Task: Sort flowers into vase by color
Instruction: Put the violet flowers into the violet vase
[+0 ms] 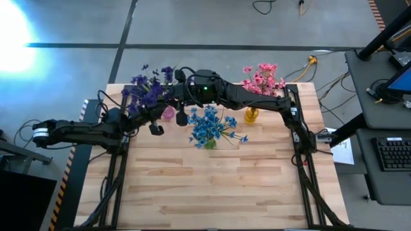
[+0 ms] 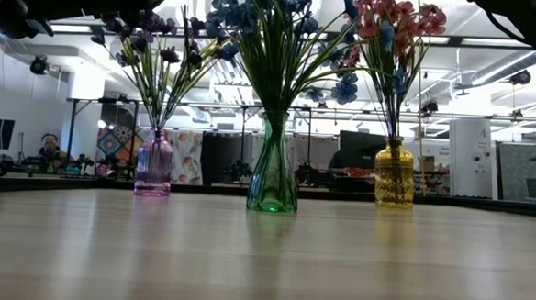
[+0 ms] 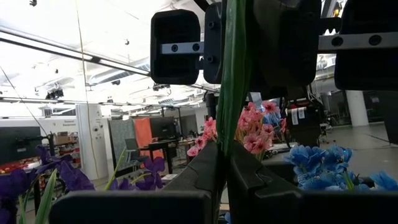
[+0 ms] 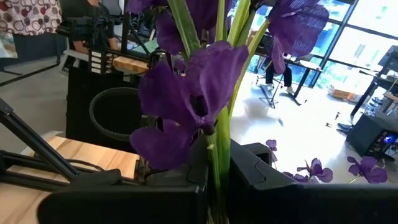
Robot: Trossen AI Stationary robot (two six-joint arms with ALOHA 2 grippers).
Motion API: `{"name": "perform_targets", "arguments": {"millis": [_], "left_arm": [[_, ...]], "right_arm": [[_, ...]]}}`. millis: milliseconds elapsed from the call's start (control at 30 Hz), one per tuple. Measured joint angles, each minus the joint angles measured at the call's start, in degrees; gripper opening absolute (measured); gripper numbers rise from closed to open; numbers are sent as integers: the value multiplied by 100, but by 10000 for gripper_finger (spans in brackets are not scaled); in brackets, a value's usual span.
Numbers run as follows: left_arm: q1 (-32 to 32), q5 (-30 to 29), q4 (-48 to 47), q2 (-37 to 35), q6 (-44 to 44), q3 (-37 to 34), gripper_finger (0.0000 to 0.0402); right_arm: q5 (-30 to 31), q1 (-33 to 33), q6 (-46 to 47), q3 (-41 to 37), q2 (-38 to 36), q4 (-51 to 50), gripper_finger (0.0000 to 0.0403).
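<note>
Purple flower stem pinched in right gripper jaws; left gripper jaws clamp green stem.

The high view looks straight down on the whole table. The low view sits at tabletop level, facing three vases and the room behind. Each wrist view peers forward, very close against stems. High and low views share the vases.

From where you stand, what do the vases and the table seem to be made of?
The purple vase, green vase and yellow vase look like tinted glass: see-through, glossy, stems showing inside. The table looks like pale wood planks with visible grain and a smooth, slightly reflective finish.
</note>
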Motion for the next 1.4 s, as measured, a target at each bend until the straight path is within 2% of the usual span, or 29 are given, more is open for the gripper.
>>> {"name": "perform_targets", "arguments": {"millis": [267,367,500,733,900,1100,1267,1400], "left_arm": [[0,-7,-2,-2,-2,0,0],[-2,-4,-11,-7,-19,0,12],[-2,-7,-24,-11,-46,0,57],[-13,-24,-245,-18,-66,0,163],[-13,-22,-535,-46,-13,0,207],[-112,-10,-791,-39,-164,0,222],[-372,-2,-1180,-40,-175,0,218],[-643,-2,-1400,-115,-168,0,217]], "right_arm": [[12,-7,2,-2,0,0,18],[32,-7,4,-9,-20,-14,18],[34,-7,48,-11,-68,-37,18],[28,-60,17,-11,-119,-121,18],[34,-157,4,-11,-369,-137,18],[32,-254,66,-2,-735,-305,18],[-457,-271,129,-9,-779,-96,17],[-475,-269,105,-9,-793,62,17]]}}
